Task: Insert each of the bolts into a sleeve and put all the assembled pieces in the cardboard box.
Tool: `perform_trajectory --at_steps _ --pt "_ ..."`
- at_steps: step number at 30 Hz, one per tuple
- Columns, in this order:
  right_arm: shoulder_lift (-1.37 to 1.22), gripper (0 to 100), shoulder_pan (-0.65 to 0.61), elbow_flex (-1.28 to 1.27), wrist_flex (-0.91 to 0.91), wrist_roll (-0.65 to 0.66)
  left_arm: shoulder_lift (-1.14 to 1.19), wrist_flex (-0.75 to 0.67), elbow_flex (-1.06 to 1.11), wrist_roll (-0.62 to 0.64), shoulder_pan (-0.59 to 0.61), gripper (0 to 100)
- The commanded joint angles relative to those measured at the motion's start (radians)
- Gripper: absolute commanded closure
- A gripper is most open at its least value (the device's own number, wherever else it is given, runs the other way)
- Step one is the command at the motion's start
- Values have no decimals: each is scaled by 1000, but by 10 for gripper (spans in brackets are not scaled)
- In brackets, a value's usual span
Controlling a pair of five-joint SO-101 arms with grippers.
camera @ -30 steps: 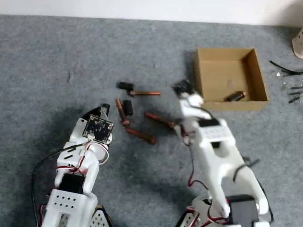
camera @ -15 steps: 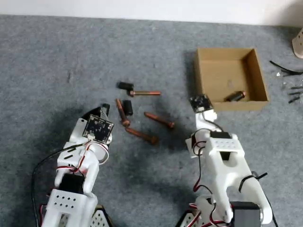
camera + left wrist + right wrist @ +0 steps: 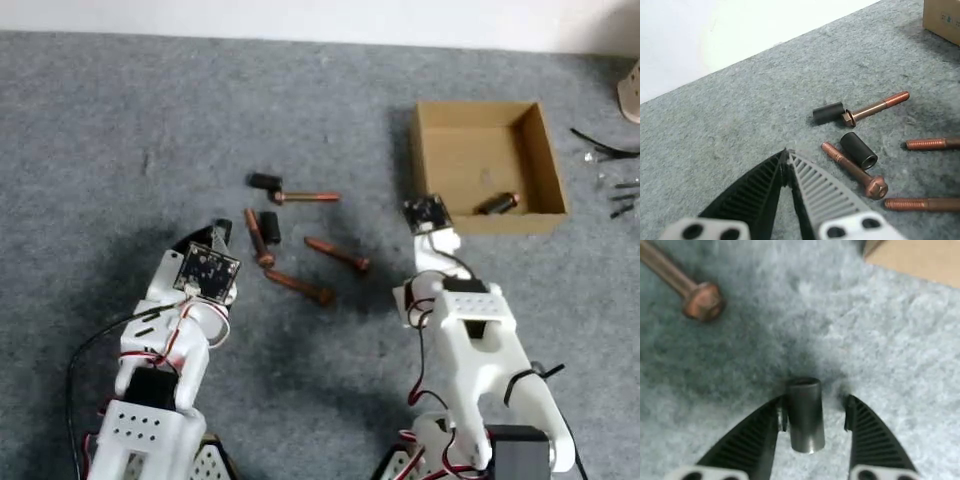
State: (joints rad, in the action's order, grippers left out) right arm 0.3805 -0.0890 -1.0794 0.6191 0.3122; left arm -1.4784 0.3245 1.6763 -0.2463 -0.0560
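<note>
Your open brown cardboard box [image 3: 530,222] stands at the far right of the grey carpet [image 3: 120,130]. It holds one assembled piece [image 3: 497,204], a copper bolt in a black sleeve, lying against its near wall.

Just near-left of the box, your right gripper [image 3: 815,401] has its jaws spread around a loose black cylindrical sleeve [image 3: 804,412]. The sleeve sits close against one finger, with a gap to the other. In the high view it is hidden beneath that arm's wrist board [image 3: 427,213].

Your left gripper [image 3: 787,155], fingers pressed together and holding nothing, hangs left of the scattered parts. The farthest copper bolt [image 3: 308,198] has a second black sleeve [image 3: 264,182] butted against its head. A third black sleeve [image 3: 270,227] lies just beside a short-lying bolt [image 3: 258,237]. Two more bolts, the right-hand bolt [image 3: 336,254] and the nearest bolt [image 3: 297,287], are cut off at the left wrist view's edge.
</note>
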Motion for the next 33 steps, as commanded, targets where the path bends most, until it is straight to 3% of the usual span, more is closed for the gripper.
perform_trajectory --at_steps 1,15,22,24,30,33 --pt "18 826 -18 7 -27 -12 -13 -5 -1 -5 12 993" --pt "-232 848 -12 105 -7 -9 -13 -5 1 -5 16 993" --pt "-232 993 -12 116 -7 -8 -13 -5 4 -5 16 993" --pt "-232 991 -12 116 -7 -8 -13 -5 4 -5 16 993" --pt "-102 995 -10 81 -10 41 -13 -5 4 -5 16 993" --pt "62 995 7 -68 -130 41 -13 -5 4 -3 18 993"
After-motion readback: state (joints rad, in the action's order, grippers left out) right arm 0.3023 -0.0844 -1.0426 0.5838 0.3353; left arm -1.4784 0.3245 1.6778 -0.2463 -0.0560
